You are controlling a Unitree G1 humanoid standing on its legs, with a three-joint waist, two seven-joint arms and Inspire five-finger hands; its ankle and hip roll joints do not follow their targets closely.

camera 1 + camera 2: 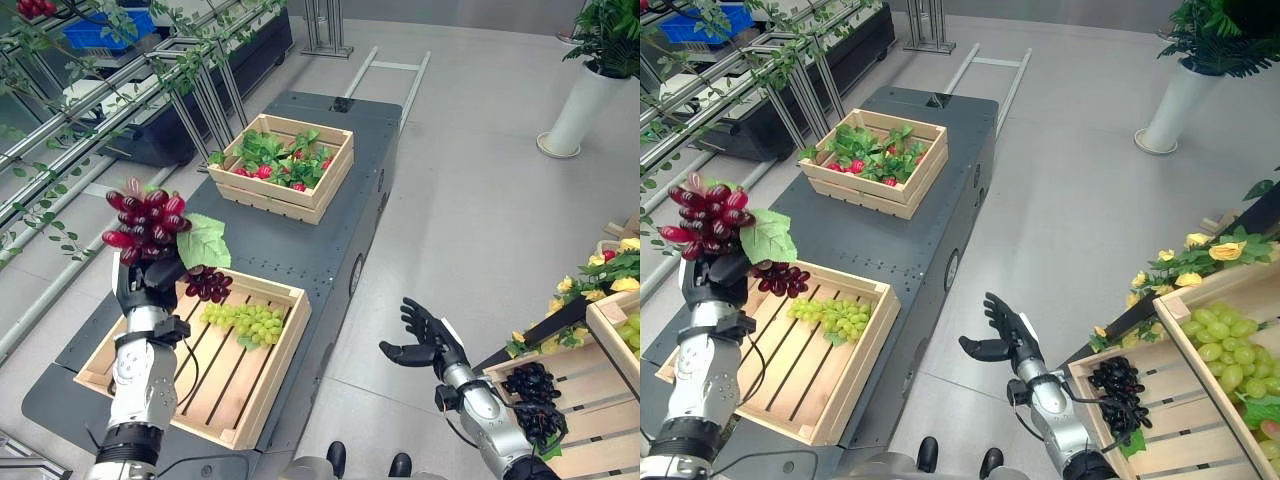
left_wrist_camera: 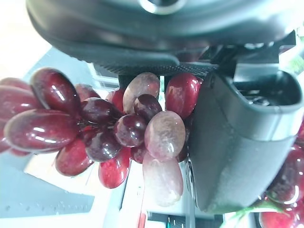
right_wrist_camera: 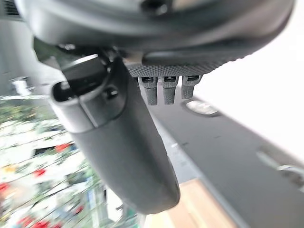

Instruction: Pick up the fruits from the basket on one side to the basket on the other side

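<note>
My left hand is shut on a bunch of red grapes with a green leaf, raised above the near wooden crate on the dark cart. In the left wrist view the red grapes sit against the palm under the thumb. In that crate lies a green grape bunch. My right hand hangs open over the floor, beside two wooden crates on the right that hold black grapes and green grapes.
A second crate with leaves and small red fruits stands farther along the dark cart. Metal rails with vines run along the left. A white planter stands at the far right. Yellow flowers edge the right stand.
</note>
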